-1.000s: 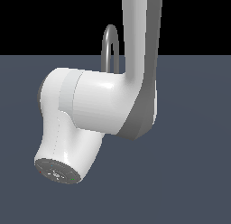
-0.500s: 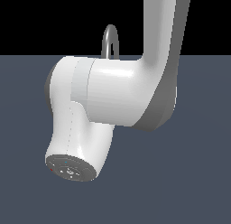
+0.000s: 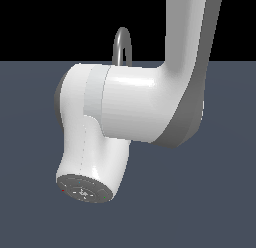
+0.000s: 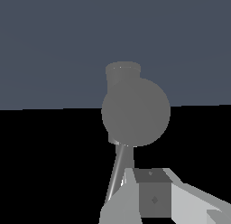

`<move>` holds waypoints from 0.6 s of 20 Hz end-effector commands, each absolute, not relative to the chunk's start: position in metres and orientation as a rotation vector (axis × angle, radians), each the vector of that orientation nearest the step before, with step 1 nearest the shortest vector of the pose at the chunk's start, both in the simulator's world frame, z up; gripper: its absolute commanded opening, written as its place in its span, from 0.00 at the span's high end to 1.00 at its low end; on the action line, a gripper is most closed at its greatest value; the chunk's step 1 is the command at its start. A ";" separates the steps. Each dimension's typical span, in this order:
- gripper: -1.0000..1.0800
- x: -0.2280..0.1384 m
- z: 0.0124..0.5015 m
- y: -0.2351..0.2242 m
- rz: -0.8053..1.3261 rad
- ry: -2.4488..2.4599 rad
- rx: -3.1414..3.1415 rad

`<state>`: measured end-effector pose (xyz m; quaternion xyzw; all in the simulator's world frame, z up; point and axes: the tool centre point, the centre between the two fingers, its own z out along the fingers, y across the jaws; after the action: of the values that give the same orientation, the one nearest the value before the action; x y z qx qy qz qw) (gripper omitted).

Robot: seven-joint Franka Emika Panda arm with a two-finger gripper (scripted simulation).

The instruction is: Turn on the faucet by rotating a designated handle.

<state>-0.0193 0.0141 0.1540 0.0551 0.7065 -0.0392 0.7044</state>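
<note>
Since the arm [image 3: 145, 102] fills most of the exterior view, only the top loop of the faucet [image 3: 122, 30] shows, poking out at 12 o'clock above the big white joint, base hidden behind it. In the wrist view the faucet's thick rounded body [image 4: 135, 111] sits dead ahead, with a short cylinder stub joined to it. A thin grey rod [image 4: 118, 166] runs from that body toward the end effector [image 4: 144, 189]. I can't tell whether the rod is the handle or the spout tube seen edge-on. Only a pale pointed part and a darker block of the end effector are in frame, just beside the rod. Whether it is released or clenched cannot be told, and no grasp is visible.

Risks, as a judgement:
- It may close on the wrong piece, since spout and lever look alike from this angle.
- A thin smooth lever can slip out of a shallow pinch once torque is applied.
- Pushing along the rod instead of across it would jam it rather than rotate it.
- The bulky arm close to the spout could knock it.

The table [image 3: 220, 192] is flat, plain slate blue and featureless. Beyond it is pure black, with no walls visible
</note>
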 end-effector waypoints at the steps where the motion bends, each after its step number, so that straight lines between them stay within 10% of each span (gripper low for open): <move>1: 1.00 -0.022 0.147 -0.023 -0.114 1.576 0.113; 12: 1.00 -0.023 0.135 -0.018 -0.109 1.563 0.144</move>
<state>-0.0208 -0.0091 0.1486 0.0720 0.6957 -0.0486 0.7130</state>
